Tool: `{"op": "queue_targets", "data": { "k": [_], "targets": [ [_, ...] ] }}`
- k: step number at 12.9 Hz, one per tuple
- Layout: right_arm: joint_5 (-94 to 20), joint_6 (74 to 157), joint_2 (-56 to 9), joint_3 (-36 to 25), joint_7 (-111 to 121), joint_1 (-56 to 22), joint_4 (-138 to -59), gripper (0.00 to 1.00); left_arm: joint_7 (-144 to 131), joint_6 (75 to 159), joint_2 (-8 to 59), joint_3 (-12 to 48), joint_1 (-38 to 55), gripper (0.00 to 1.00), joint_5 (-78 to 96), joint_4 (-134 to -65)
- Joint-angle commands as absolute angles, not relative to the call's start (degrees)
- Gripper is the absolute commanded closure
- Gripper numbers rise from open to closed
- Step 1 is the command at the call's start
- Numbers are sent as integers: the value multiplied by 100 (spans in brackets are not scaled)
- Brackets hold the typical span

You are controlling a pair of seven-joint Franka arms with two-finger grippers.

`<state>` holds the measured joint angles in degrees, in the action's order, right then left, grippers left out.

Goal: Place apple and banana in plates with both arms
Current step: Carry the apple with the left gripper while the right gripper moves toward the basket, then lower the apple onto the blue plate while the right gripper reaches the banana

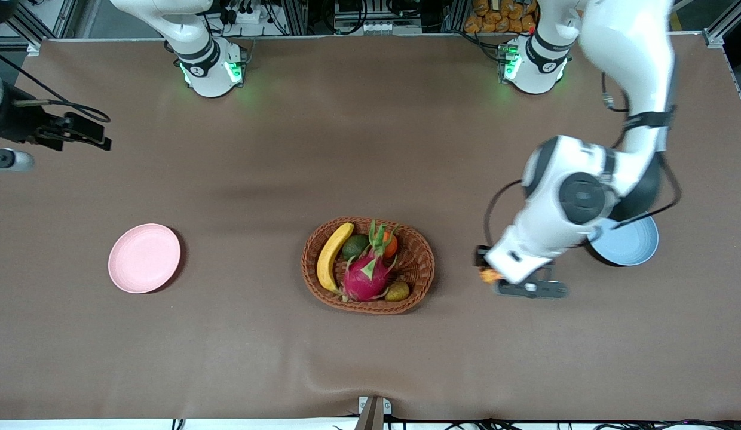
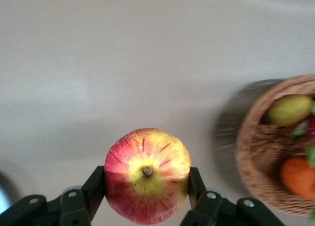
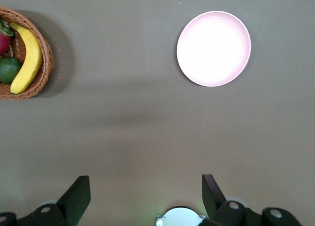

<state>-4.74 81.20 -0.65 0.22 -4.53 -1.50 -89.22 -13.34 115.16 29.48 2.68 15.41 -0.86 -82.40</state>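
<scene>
My left gripper (image 1: 493, 273) is shut on the red and yellow apple (image 2: 146, 174), one finger on each side. It hangs over bare table between the woven basket (image 1: 415, 263) and the pale blue plate (image 1: 633, 245), which the left arm partly covers. The yellow banana (image 1: 333, 255) lies in the basket along the rim toward the right arm's end; the right wrist view also shows this banana (image 3: 28, 58). The pale pink plate (image 1: 144, 258) sits bare toward the right arm's end. My right gripper (image 3: 145, 186) is open and empty, high over the table by its base.
The basket also holds a pink dragon fruit (image 1: 366, 276), a green fruit (image 1: 355, 245), a small orange fruit (image 1: 390, 243) and a brownish pear-like fruit (image 1: 398, 291). A black device with a cable (image 1: 48, 128) juts in at the edge of the table's right-arm end.
</scene>
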Motion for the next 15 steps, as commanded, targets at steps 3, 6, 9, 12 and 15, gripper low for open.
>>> {"op": "queue_targets", "data": {
  "k": [3, 6, 9, 12, 15],
  "targets": [
    [-527, 8437, -412, 9, -729, -702, -8868, 0, -257, 11610, 1654, 352, 749, 89, -158, -9894],
    [-527, 8761, -702, 9, -1193, -1097, -8877, 0, 613, 11802, 1257, 352, -6, 91, -167, -10580],
    [-519, 9340, -1045, 0, -2159, -1703, -8930, 0, 1423, 12206, 1266, 360, -614, 92, -105, -11098],
    [-475, 10026, -1501, 0, -3231, -2257, -8930, 0, 2002, 13145, 1327, 352, -984, 93, -97, -11828],
    [-457, 10650, -1993, 0, -4006, -2671, -8912, 0, 2319, 13672, 1537, 351, -1361, 92, -123, -12101]
  ]
}}
